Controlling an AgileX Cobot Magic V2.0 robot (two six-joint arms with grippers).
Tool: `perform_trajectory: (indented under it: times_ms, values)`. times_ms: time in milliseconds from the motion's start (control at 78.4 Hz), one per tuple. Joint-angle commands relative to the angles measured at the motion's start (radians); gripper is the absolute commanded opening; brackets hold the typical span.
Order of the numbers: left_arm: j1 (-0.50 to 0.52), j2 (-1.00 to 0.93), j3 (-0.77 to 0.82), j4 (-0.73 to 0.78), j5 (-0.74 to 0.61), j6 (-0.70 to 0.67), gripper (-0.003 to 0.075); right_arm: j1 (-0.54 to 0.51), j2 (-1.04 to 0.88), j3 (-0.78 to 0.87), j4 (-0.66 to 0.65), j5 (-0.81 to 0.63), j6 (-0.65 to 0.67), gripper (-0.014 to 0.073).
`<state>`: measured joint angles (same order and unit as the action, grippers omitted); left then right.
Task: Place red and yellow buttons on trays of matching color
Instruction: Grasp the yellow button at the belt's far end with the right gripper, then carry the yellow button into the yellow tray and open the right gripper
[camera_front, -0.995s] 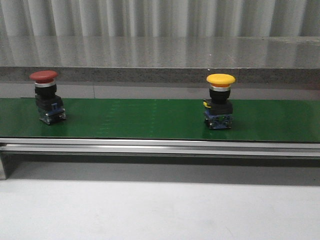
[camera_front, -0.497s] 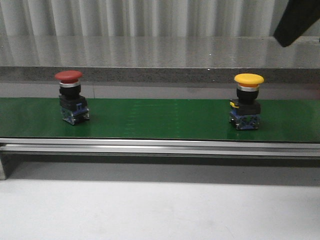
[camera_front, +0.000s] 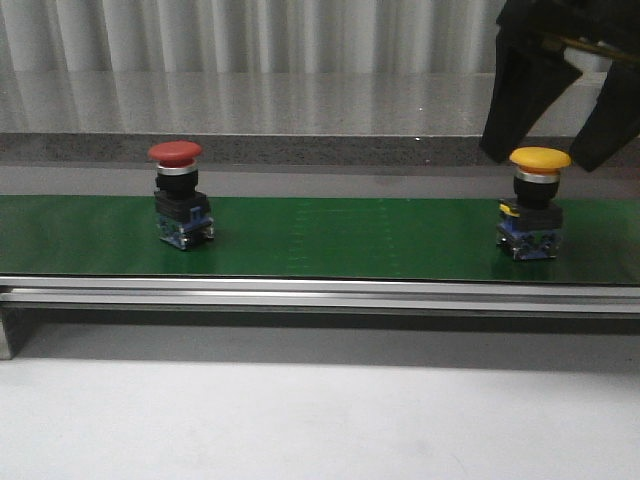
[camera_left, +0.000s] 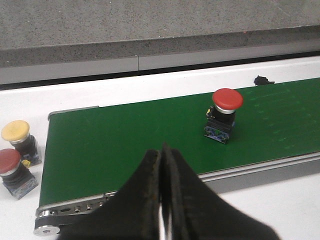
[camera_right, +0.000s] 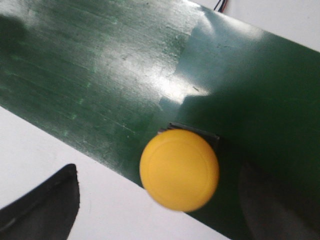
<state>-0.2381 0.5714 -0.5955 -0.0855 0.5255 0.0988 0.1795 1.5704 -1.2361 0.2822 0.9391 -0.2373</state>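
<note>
Shifted rightward along the green belt (camera_front: 320, 240) since the earlier front frames: both buttons, the red button (camera_front: 180, 208) from the far left toward left of center, the yellow button (camera_front: 534, 203) from right of center to near the right edge. Newly arrived at the upper right of the front frame: the right gripper (camera_front: 548, 150), only a dark corner 0.5 s ago.

Right gripper spread wide, 1 dark finger on each side of the yellow cap, tips about level with it, not touching. Seen from the right wrist: yellow button centered low in frame, cap facing the lens, standing at the belt's edge where green meets white surface, 1 finger (camera_right: 42, 207) at the lower left corner, the other a blur at the lower right.

Left gripper (camera_left: 164, 200) pressed together, holding nothing, at the bottom center of the left wrist frame, above the belt's near rail (camera_left: 150, 190). Red button upright on the belt, right of center there, well apart from the fingers.

Off the belt's end, at the left edge of that frame: 2 more buttons on the white table (camera_left: 100, 92), a second yellow one (camera_left: 18, 141) just above a second red one (camera_left: 14, 171), nearly touching.
</note>
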Motion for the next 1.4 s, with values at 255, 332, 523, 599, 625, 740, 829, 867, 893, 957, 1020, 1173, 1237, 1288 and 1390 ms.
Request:
perform_trajectory:
  times_ms: [255, 332, 523, 599, 625, 740, 829, 867, 893, 957, 1020, 1173, 1237, 1288, 1390]
  values:
    - [-0.009, 0.001, -0.029, -0.015, -0.079, 0.002, -0.002, 0.002, 0.035, -0.036, -0.015, -0.049, -0.036, 0.0125]
    - [-0.009, 0.001, -0.029, -0.015, -0.079, 0.002, -0.002, 0.001, 0.021, -0.036, -0.015, -0.053, -0.035, 0.0111]
    - [-0.009, 0.001, -0.029, -0.015, -0.079, 0.002, -0.002, -0.013, -0.086, 0.013, -0.027, -0.088, 0.052, 0.0111]
    - [-0.009, 0.001, -0.029, -0.015, -0.079, 0.002, -0.002, -0.03, -0.143, 0.054, -0.07, -0.119, 0.114, 0.0111]
    - [-0.009, 0.001, -0.029, -0.015, -0.079, 0.002, -0.002, -0.037, -0.159, 0.064, -0.085, -0.123, 0.133, 0.0111]
    - [-0.009, 0.001, -0.029, -0.015, -0.079, 0.002, -0.002, -0.079, -0.231, 0.111, -0.158, -0.122, 0.22, 0.0111]
    - [-0.009, 0.001, -0.029, -0.015, -0.079, 0.002, -0.002, -0.12, -0.281, 0.142, -0.219, -0.109, 0.287, 0.0111]
    - [-0.009, 0.001, -0.029, -0.015, -0.079, 0.002, -0.002, -0.158, -0.313, 0.164, -0.263, -0.101, 0.336, 0.0111]
    - [-0.009, 0.001, -0.029, -0.015, -0.079, 0.002, -0.002, -0.168, -0.327, 0.174, -0.282, -0.098, 0.347, 0.0111]
    - [-0.009, 0.001, -0.029, -0.015, -0.079, 0.002, -0.002, -0.217, -0.365, 0.204, -0.323, -0.086, 0.39, 0.0111]
    - [-0.009, 0.001, -0.029, -0.015, -0.079, 0.002, -0.002, -0.272, -0.393, 0.228, -0.346, -0.075, 0.427, 0.0111]
    - [-0.009, 0.001, -0.029, -0.015, -0.079, 0.002, -0.002, -0.42, -0.444, 0.296, -0.353, -0.074, 0.449, 0.0111]
    - [-0.009, 0.001, -0.029, -0.015, -0.079, 0.002, -0.002, -0.478, -0.451, 0.32, -0.353, -0.073, 0.449, 0.0111]
    - [-0.009, 0.001, -0.029, -0.015, -0.079, 0.002, -0.002, -0.524, -0.452, 0.338, -0.352, -0.073, 0.449, 0.0111]
    - [-0.009, 0.001, -0.029, -0.015, -0.079, 0.002, -0.002, -0.605, -0.452, 0.371, -0.351, -0.083, 0.451, 0.0111]
